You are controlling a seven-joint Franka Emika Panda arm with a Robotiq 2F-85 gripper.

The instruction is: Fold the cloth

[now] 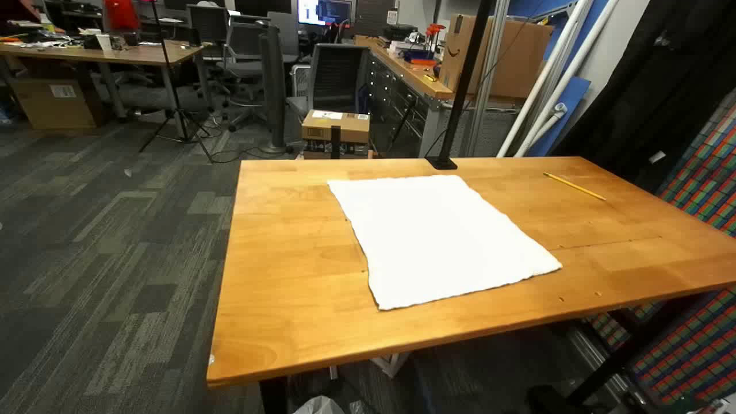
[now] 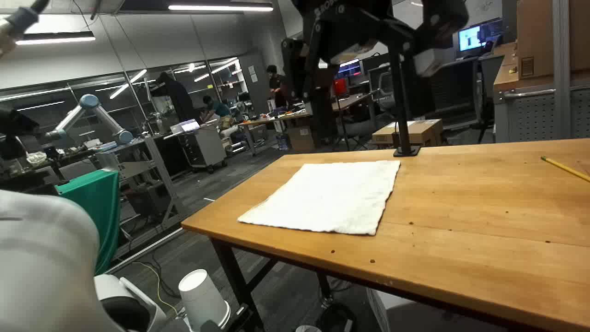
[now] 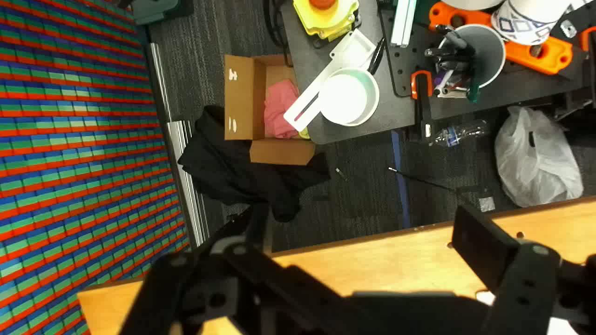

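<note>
**White cloth, unfolded, lower than 2 spread fingers**

1 gripper [image 3: 365, 228]: its 2 fingers [image 3: 484, 246] stood wide apart with nothing between them, raised above the table [image 1: 287, 241].

1 cloth [image 1: 448, 241]: white, thin, 4-cornered, spread flat on the table; lower than the fingers and well apart from them in an exterior view. Whether it lay directly beneath could not be told. In the wrist view a white patch [image 3: 561, 326] showed beside 1 finger, perhaps the cloth's edge. No fold had been made.

1 post [image 2: 403, 120]: black, beyond the fingers in an exterior view, its foot near the cloth.

1 pencil [image 1: 575, 187]: yellow, lower than the fingers, well apart from the cloth.

Hazards, as judged:

1. Missed pinch. The cloth lay so flat that the fingers could have met above its edge, or pressed hard into the table if brought too low.

2. Sliding. A sideways pull, made before lifting, could have dragged the whole sheet.

3. Skewed fold. A grip at 1 corner could have left the neighbouring corner trailing.

4. Collision. A long sweep toward the post could have knocked the gripper against it.
</note>
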